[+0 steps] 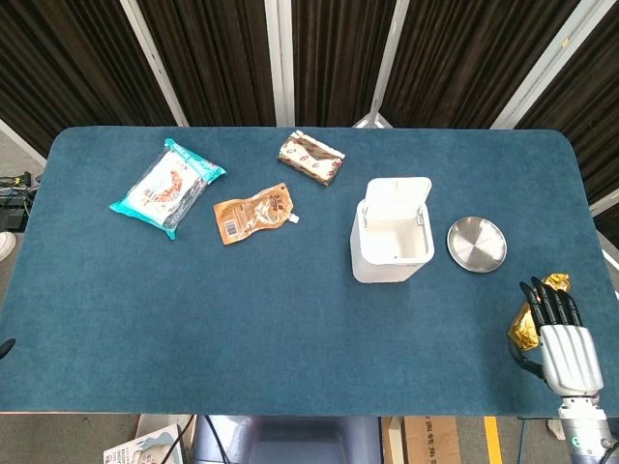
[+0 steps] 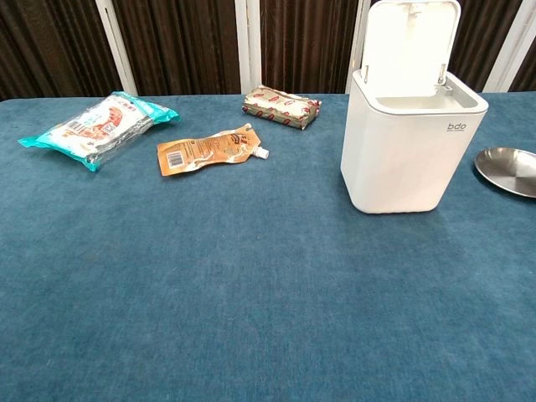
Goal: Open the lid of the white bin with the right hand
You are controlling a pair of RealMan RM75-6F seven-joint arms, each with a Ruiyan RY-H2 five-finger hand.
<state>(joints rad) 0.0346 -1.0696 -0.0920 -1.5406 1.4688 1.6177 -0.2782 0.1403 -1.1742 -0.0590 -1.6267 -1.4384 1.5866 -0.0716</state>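
Observation:
The white bin [image 1: 391, 249] [image 2: 410, 146] stands right of the table's middle. Its lid [image 1: 397, 193] [image 2: 409, 42] is up, tilted back on its hinge, and the inside shows nothing in it. My right hand [image 1: 564, 338] is low at the table's front right corner, well away from the bin, fingers straight and apart, holding nothing. It partly covers a yellow snack packet [image 1: 528, 324]. The chest view does not show the right hand. My left hand is out of both views but for a fingertip at the head view's left edge.
A round metal dish [image 1: 476, 244] [image 2: 511, 170] lies right of the bin. An orange pouch [image 1: 251, 214] [image 2: 209, 150], a patterned packet [image 1: 311, 158] [image 2: 281, 106] and a teal-edged bag [image 1: 166, 188] [image 2: 90, 126] lie on the left half of the blue table [image 1: 193, 319].

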